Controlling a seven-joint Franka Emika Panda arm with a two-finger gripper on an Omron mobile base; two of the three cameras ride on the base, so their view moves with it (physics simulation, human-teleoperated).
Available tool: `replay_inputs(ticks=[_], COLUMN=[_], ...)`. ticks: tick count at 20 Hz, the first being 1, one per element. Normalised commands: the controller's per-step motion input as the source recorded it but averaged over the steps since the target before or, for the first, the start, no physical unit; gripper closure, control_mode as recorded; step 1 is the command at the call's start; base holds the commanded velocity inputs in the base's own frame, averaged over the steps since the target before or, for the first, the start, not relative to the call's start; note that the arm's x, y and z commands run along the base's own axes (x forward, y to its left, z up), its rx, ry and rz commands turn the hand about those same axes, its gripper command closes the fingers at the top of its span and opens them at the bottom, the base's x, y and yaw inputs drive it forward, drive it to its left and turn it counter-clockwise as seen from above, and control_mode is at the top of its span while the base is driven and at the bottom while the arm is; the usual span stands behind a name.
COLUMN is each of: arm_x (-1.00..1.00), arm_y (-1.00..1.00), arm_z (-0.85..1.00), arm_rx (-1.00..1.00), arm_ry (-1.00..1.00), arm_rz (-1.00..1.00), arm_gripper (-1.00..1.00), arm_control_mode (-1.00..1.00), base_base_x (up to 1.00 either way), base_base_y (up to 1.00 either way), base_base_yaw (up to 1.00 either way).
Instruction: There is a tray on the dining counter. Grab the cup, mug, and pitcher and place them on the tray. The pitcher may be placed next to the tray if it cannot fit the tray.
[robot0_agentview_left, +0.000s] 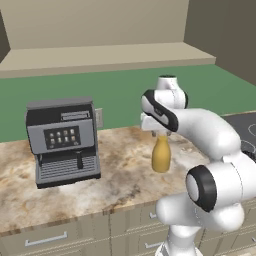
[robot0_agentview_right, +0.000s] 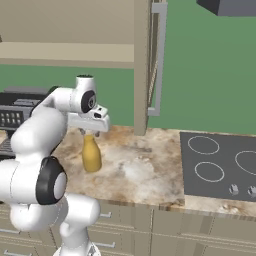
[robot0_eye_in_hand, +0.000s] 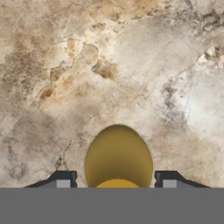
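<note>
Hand view: fingers (robot0_eye_in_hand: 63, 180) flank unlabelled pitcher (robot0_eye_in_hand: 118, 157) on marbled counter (robot0_eye_in_hand: 131, 65).

My hand (robot0_agentview_left: 161, 134) hangs right over the neck of the yellow pitcher (robot0_agentview_left: 161, 156), which stands upright on the marbled counter (robot0_agentview_left: 120, 172), right of the coffee machine (robot0_agentview_left: 62, 141).

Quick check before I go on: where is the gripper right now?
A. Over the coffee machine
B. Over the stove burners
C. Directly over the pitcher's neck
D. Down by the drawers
C: the gripper sits at the top of the upright pitcher, a finger on each side of its neck.
</note>
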Motion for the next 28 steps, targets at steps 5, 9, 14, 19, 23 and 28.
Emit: replay_inputs(ticks=[5, 9, 14, 19, 23, 28], arm_x=[-0.61, -0.45, -0.31, -0.43, -0.33, -0.31], arm_y=[0.00, 0.00, 0.00, -0.01, 0.00, 0.00], arm_z=[0.38, 0.47, 0.57, 0.52, 0.50, 0.42], arm_rx=[0.00, 0.00, 0.00, 0.05, 0.05, 0.04], arm_ry=[0.00, -0.02, 0.00, 0.00, 0.00, 0.00], arm_rz=[0.00, 0.00, 0.00, 0.00, 0.00, 0.00], arm_gripper=[1.00, 1.00, 1.00, 1.00, 1.00, 1.00], arm_control_mode=[-1.00, -1.00, -1.00, -1.00, -1.00, -1.00], base_base_x=[0.00, 0.00, 0.00, 0.00, 0.00, 0.00], base_base_y=[0.00, 0.00, 0.00, 0.00, 0.00, 0.00], base_base_yaw=[0.00, 0.00, 0.00, 0.00, 0.00, 0.00])
